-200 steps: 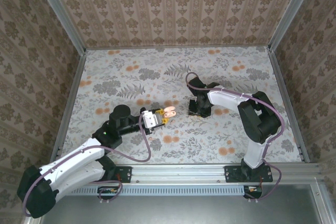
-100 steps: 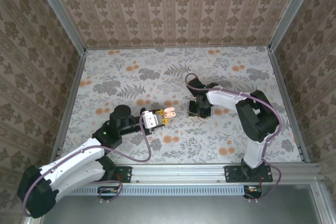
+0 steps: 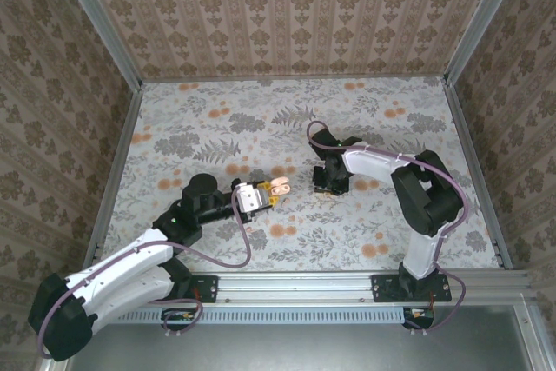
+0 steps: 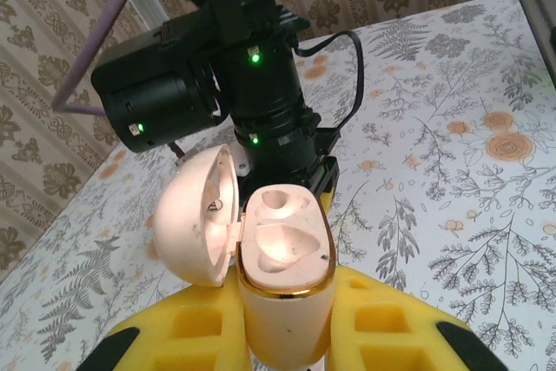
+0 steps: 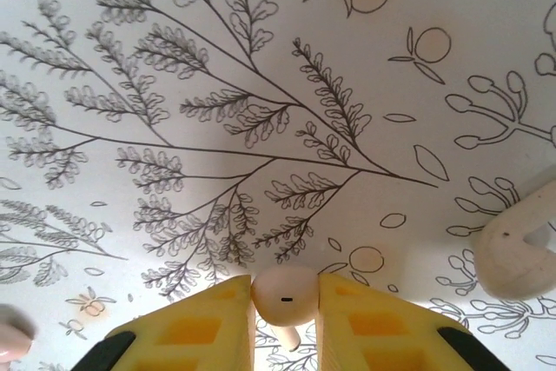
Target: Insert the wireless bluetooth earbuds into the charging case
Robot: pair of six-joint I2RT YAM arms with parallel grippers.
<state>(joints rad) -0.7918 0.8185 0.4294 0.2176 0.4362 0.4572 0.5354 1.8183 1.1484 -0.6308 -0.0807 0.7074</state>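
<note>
Both jaws of your right gripper [image 5: 285, 306] pinch one earbud [image 5: 285, 293], lower centre of its wrist view, low over the table [image 5: 217, 6]. Shallow hold: it could squirt free on lifting. Second earbud [image 5: 519, 245] lies far left. Left gripper [image 4: 285, 345] clamps the open charging case [image 4: 287, 254], mid-frame; any tilt could miss the socket.

Damask-papered walls [image 3: 295, 15], floral tabletop [image 3: 191, 110].

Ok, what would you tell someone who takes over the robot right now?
Left pincer: shut on the charging case, lid open, both sockets empty.
Right pincer: closed on one earbud, low at the table.
Second earbud lies loose on the table nearby.
Done: case open, first earbud gripped.
To do: put both earbuds into the case.
</note>
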